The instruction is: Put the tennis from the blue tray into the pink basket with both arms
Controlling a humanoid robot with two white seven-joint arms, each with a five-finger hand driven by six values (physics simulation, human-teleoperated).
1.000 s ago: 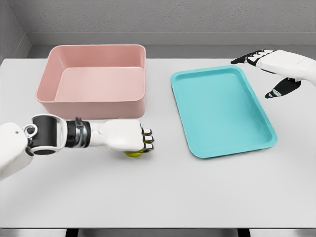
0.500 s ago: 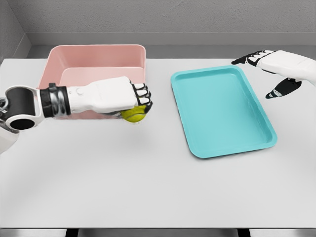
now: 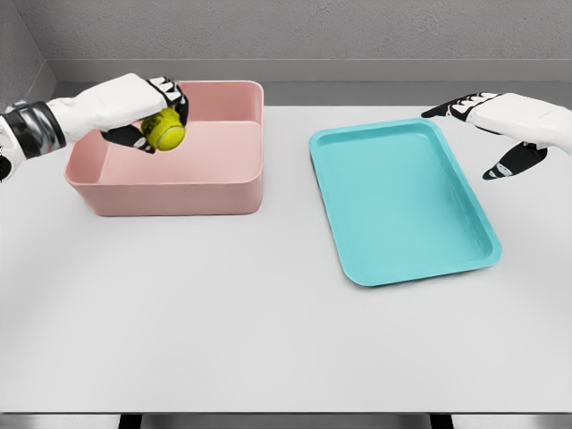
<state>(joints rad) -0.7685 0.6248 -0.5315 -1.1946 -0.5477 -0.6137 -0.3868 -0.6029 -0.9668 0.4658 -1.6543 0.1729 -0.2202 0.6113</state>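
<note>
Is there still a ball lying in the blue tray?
No, the blue tray holds nothing; the tennis ball is gripped in the left hand over the pink basket.

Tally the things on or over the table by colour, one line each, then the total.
Pink: 1, the basket
Blue: 1, the tray
Yellow-green: 1, the tennis ball held in the left hand
Total: 3

One yellow-green tennis ball (image 3: 163,130), one pink basket (image 3: 170,189), one blue tray (image 3: 402,204) and one white tabletop (image 3: 268,331); two white robot hands, a left hand (image 3: 134,103) and a right hand (image 3: 500,121)
</note>
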